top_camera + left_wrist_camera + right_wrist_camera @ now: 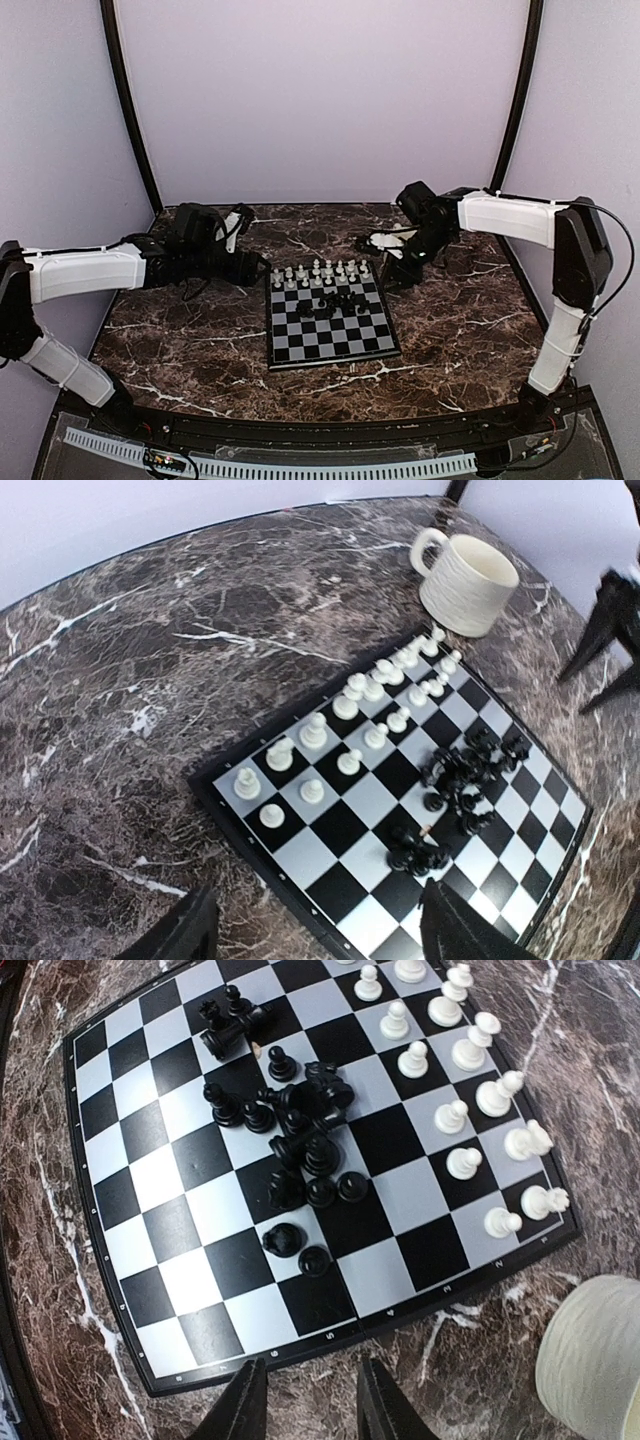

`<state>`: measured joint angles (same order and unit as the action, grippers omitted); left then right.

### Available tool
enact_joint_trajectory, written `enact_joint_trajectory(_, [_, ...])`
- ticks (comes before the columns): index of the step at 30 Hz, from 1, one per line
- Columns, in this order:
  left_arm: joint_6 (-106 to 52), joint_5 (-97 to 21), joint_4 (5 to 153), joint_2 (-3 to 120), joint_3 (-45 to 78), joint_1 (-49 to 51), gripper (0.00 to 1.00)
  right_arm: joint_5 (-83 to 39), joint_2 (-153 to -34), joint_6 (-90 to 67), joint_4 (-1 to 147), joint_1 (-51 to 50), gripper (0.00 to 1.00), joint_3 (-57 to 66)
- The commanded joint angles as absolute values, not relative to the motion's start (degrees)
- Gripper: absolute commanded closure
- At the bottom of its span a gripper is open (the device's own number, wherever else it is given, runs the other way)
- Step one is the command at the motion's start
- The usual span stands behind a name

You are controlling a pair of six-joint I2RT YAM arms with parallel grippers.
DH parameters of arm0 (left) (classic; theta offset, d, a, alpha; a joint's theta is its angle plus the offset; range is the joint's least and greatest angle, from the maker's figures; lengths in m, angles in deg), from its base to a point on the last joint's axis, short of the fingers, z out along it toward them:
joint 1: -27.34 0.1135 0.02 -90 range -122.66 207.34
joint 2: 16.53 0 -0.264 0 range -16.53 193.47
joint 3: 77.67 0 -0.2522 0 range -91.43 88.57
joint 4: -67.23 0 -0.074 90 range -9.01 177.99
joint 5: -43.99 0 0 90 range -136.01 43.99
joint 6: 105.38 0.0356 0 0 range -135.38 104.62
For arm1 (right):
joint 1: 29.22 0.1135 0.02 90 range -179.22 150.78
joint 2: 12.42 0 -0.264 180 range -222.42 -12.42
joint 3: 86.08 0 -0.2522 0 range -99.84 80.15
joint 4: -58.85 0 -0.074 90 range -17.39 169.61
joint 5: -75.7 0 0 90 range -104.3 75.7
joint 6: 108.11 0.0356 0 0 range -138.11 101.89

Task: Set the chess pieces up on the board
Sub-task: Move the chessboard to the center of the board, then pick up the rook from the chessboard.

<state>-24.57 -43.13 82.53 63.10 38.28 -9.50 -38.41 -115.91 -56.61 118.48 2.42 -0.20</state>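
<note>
Dark marble worktop (200, 340); board (330, 342) bearing heaped black chess pieces (300, 1130): tiny, light, rigid, probably slippery (pinch mid-stem). Spread, empty: left end effector (318, 895), right end effector (310, 1368).

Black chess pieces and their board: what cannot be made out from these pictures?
- Small black chess pieces: too small in the top view; in both wrist views they overlap in a heap, hiding count and types.
- Black-and-grey checkered board: one corner cut off at the left wrist view's bottom edge.
</note>
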Motion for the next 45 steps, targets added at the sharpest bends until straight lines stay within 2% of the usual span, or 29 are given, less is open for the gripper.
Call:
enact_joint_trajectory(1, [-30.8, -31.6, 76.5, 65.3, 37.2, -2.7, 0.30, -36.0, -118.6, -57.9, 119.9, 5.8, 0.68, -3.5])
enact_joint_trajectory(5, [-31.6, -26.5, 76.6, 66.3, 35.3, -0.3, 0.29, -34.4, -121.1, -58.2, 120.8, 7.5, 0.68, -5.4])
enact_joint_trajectory(11, [-30.9, -29.4, 76.3, 68.9, 37.3, 2.2, 0.29, -29.2, -124.1, -60.3, 121.5, 10.8, 0.70, -7.6])
enact_joint_trajectory(31, [-31.0, -26.7, 74.8, 68.9, 37.9, 2.3, 0.29, -31.1, -127.8, -60.2, 123.2, 11.6, 0.71, -9.7])
enact_joint_trajectory(45, [-31.1, -26.1, 74.9, 69.0, 37.9, 2.3, 0.30, -30.9, -130.7, -59.2, 123.4, 12.3, 0.80, -11.8])
